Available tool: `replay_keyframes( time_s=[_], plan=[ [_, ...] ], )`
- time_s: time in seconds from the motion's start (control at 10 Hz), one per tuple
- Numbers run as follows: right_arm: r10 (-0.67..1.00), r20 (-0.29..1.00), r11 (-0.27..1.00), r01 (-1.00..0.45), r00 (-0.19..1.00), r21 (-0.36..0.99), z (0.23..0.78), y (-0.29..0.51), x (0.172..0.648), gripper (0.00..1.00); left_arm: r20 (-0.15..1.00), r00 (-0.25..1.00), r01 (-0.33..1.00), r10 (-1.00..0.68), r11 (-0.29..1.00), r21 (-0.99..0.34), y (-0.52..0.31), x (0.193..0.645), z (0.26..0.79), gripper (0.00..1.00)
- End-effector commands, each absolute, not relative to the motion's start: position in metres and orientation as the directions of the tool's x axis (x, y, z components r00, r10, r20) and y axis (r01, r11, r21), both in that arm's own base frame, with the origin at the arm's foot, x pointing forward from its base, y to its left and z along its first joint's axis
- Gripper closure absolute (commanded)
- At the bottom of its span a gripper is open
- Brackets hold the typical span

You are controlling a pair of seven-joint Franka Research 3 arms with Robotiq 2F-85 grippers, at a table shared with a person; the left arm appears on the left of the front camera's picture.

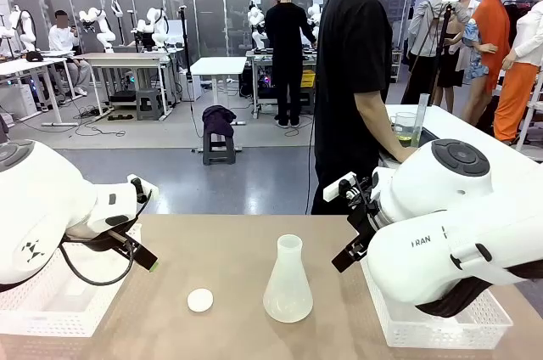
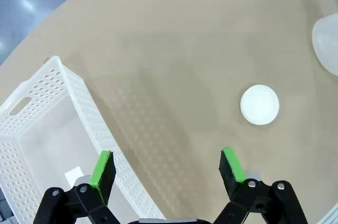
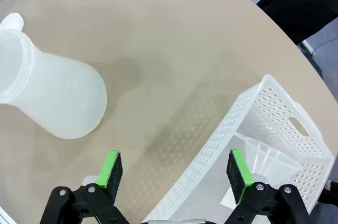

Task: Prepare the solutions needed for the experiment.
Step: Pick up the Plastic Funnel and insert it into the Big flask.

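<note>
Both of your tools stand with their fingers well apart, and neither grips anything. Your left tool (image 2: 166,156) hangs over bare desk (image 2: 174,49). In its wrist view a small white round disc (image 2: 259,104) lies flat at about 1 o'clock of the tool, apart from both green pads. A white perforated basket (image 2: 79,102) sits at 9 o'clock, with its near wall just beside the left finger. A small white piece lies on the basket's floor, too small to tell what it is.

Your right tool (image 3: 174,167) also hangs above the desk. In its wrist view the translucent white conical flask (image 3: 58,100) is at 10 o'clock, clear of the fingers. A second white basket (image 3: 274,108) is at 3 o'clock, and a clear funnel (image 3: 266,155) lies inside it near the right finger.

From the front, the flask stands upright near the middle of the desk. The disc is at its 9 o'clock, close by but not touching, and a basket sits at each side.

The solutions (image 1: 404,137) are not on your desk. The pale yellow-green liquid sits low in a clear beaker (image 1: 405,122) at about 1 o'clock of the flask. The beaker is on a white desk behind yours, just beside the forearm of a person in black (image 1: 352,63).
</note>
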State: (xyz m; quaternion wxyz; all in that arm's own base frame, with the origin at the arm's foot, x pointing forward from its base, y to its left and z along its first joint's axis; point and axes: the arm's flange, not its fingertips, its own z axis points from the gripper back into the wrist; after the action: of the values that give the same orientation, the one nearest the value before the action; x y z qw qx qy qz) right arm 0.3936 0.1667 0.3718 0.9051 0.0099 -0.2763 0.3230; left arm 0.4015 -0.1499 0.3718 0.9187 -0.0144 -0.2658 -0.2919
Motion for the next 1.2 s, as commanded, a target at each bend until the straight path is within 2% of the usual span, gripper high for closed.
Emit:
replay_keyframes(
  time_s=[0.0,1.1],
  plan=[
    [0.577,0.507,0.792,-0.589,0.640,-0.159,0.3718,0.1667,0.3936,0.00,0.497,0.688,0.544,-0.528,0.829,0.129,-0.1499,0.4015,0.3718,0.00],
    [0.579,0.507,0.791,-0.590,0.639,-0.161,0.3718,0.1667,0.3936,0.00,0.508,0.687,0.531,-0.519,0.836,0.137,-0.1520,0.3990,0.3779,0.00]
  ],
)
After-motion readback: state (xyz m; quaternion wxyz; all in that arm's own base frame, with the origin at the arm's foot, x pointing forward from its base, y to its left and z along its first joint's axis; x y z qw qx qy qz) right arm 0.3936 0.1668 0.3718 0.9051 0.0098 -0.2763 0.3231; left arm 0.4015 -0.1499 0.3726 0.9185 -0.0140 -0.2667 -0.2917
